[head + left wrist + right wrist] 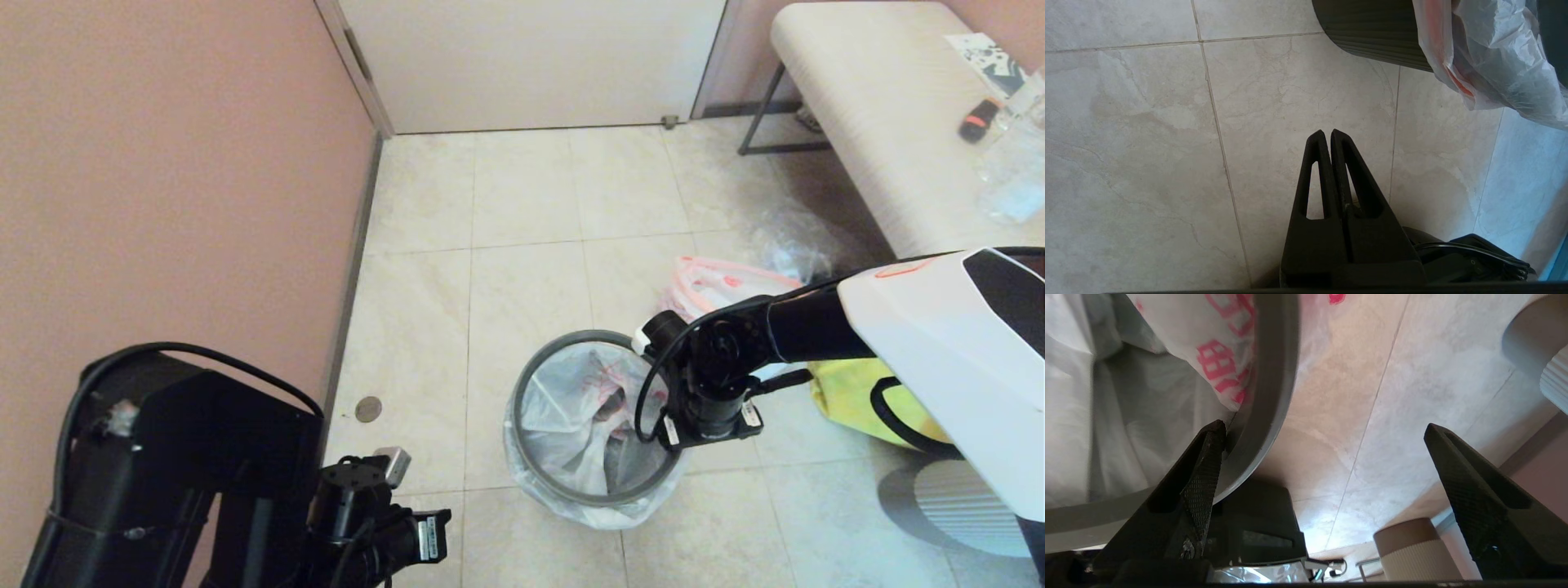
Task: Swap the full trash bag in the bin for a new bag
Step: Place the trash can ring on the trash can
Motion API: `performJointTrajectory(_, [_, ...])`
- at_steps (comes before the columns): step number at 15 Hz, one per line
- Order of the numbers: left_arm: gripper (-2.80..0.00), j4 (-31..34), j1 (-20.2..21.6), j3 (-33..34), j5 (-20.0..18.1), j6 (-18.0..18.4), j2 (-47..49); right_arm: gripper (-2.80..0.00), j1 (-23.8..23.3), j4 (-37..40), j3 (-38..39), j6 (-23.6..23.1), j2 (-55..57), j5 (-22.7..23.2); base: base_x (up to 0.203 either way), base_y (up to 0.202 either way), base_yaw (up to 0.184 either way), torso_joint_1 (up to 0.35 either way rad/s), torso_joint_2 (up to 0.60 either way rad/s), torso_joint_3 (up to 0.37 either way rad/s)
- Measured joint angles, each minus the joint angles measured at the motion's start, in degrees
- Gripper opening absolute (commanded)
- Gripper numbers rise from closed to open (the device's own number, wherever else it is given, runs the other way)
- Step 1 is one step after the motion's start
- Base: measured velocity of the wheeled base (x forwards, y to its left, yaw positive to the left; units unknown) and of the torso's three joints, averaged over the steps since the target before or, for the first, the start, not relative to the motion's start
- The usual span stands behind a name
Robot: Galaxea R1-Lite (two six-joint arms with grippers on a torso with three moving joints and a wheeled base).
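Note:
The bin stands on the floor tiles with its dark-grey hoop on the rim. The new bag lines it, its edge folded out under the hoop and its red print showing. My right gripper hangs over the bin's right rim, pointing down. In the right wrist view it is open, one finger inside against the bag, the hoop just outside that finger. The full trash bag lies behind the bin. My left gripper is shut and empty, parked low on the left.
A yellow tote bag lies right of the bin, with a grey ribbed cylinder nearer me. A clear bag sits by the padded bench. The pink wall runs along the left. Bare tiles stretch toward the door.

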Motion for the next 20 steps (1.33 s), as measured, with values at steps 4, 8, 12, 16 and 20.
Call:
performJointTrajectory(4, [-2.80, 0.0, 0.0, -0.1, 0.0, 0.0, 0.0, 0.00, 0.4, -1.5, 0.3, 1.2, 0.0, 0.2, 0.000, 0.000, 0.000, 0.000, 0.00, 0.000])
performJointTrajectory(8, [-2.80, 0.0, 0.0, 0.0, 0.0, 0.0, 0.0, 0.00, 1.7, -1.9, 0.3, 1.2, -1.2, 0.4, 0.000, 0.000, 0.000, 0.000, 0.00, 0.000])
performJointTrajectory(12, [-2.80, 0.0, 0.0, -0.1, 0.0, 0.0, 0.0, 0.00, 3.2, -2.2, 0.1, 2.3, -3.1, 0.4, 0.000, 0.000, 0.000, 0.000, 0.00, 0.000])
performJointTrajectory(16, [-2.80, 0.0, 0.0, -0.1, 0.0, 0.0, 0.0, 0.00, 2.7, -5.0, 0.0, 2.3, -3.7, 0.2, 0.000, 0.000, 0.000, 0.000, 0.00, 0.000])
performJointTrajectory(20, [-2.80, 0.0, 0.0, -0.1, 0.0, 0.0, 0.0, -2.80, 1.1, -9.3, -0.2, 2.0, -1.3, 0.5, 0.000, 0.000, 0.000, 0.000, 0.00, 0.000])
